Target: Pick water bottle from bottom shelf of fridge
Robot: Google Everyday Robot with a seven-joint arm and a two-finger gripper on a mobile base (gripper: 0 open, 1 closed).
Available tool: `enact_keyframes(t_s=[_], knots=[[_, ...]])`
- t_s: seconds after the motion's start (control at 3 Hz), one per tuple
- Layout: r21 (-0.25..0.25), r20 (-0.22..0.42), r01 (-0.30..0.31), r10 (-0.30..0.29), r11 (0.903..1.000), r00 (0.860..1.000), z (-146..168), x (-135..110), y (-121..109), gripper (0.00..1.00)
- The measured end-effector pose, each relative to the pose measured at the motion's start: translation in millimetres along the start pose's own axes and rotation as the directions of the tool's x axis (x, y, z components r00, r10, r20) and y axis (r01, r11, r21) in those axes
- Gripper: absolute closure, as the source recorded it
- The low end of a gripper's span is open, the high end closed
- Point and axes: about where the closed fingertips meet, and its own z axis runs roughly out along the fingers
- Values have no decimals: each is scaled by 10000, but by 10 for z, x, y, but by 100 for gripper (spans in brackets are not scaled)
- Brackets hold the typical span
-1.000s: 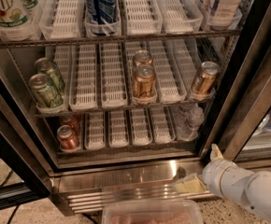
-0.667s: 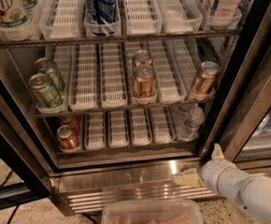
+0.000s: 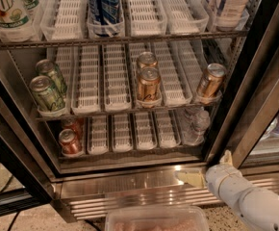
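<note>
The fridge (image 3: 255,81) stands open in front of me. On its bottom shelf (image 3: 130,150), two clear ribbed water bottles (image 3: 196,124) stand one behind the other in the rightmost lane, partly hidden by the rack above. My gripper (image 3: 208,169) is low at the right, in front of the steel base grille (image 3: 130,189). It is below the bottles and slightly to their right, not touching them. Its cream fingers (image 3: 190,178) are spread apart and hold nothing.
Red cans (image 3: 70,141) stand at the bottom shelf's left end. Gold cans (image 3: 148,83) and green cans (image 3: 46,93) are on the rack above. A Pepsi can (image 3: 104,4) and bottles sit higher up. A clear plastic bin (image 3: 156,219) is at the bottom edge.
My gripper has shifted slightly. Nothing in the fridge has moved.
</note>
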Motion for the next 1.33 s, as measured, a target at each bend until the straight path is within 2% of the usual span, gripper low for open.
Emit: enact_keyframes(t_s=[0.33, 0.67, 1.33], knots=[[-1, 2, 1, -1, 10000, 10000, 1, 0, 0, 0], [-56, 507, 184, -181, 9998, 9985, 110, -34, 41, 0], [114, 1974, 1003, -1006, 9949, 9751, 282, -98, 71, 0]])
